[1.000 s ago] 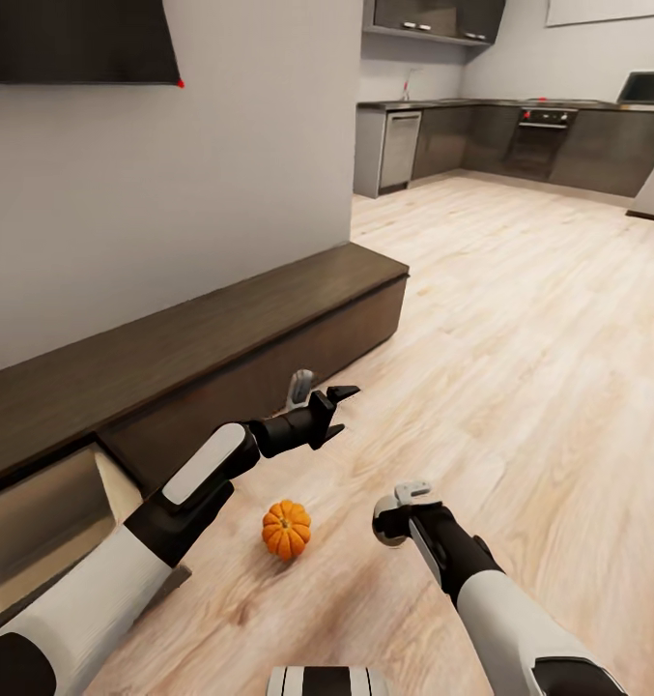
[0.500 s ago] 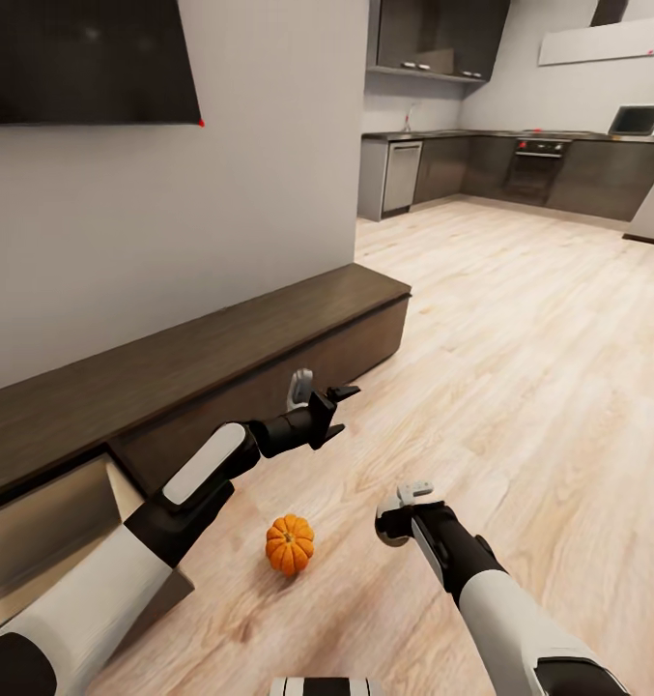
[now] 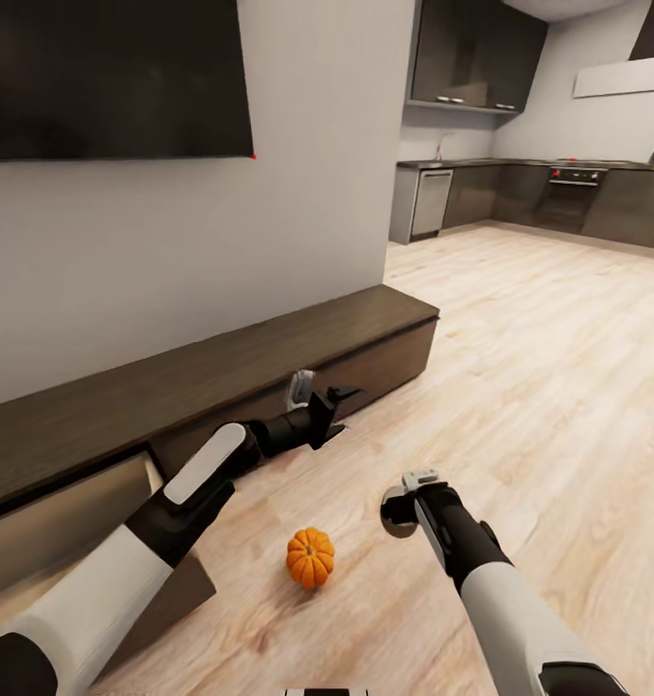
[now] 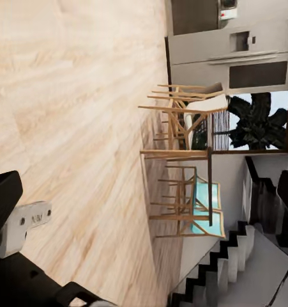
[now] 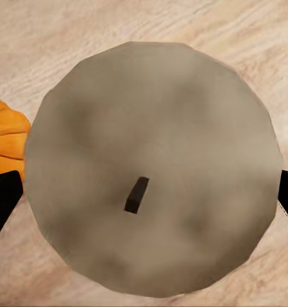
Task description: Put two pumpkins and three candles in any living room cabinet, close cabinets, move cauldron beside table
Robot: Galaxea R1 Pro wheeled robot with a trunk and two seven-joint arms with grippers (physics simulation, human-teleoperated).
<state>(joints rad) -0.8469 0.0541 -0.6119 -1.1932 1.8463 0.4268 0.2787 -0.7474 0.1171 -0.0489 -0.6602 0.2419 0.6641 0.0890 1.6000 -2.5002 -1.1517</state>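
My right gripper (image 3: pixel 411 495) is shut on a grey candle (image 5: pixel 150 121); its flat pale top and small dark wick face the right wrist camera, with black fingers (image 5: pixel 3 195) on either side. One orange pumpkin (image 3: pixel 310 557) lies on the wood floor between my arms, and the pumpkin (image 5: pixel 6 137) peeks out beside the candle. My left gripper (image 3: pixel 323 394) hangs open and empty just in front of the long dark-brown cabinet (image 3: pixel 269 343). At the cabinet's left end a drawer (image 3: pixel 56 522) stands pulled out, beige inside. The cauldron is out of view.
A dark TV (image 3: pixel 104 77) hangs on the wall above the cabinet. Grey kitchen units (image 3: pixel 520 193) line the far right. Wooden chairs (image 4: pixel 182 160), a fridge (image 4: pixel 233 57) and stairs (image 4: pixel 239 256) appear in the left wrist view. Wood floor (image 3: pixel 558 367) stretches to the right.
The head camera has tilted up and turned left, so the whole scene has shifted right. Both arms keep nearly the same pose, and the pumpkin stays on the floor.
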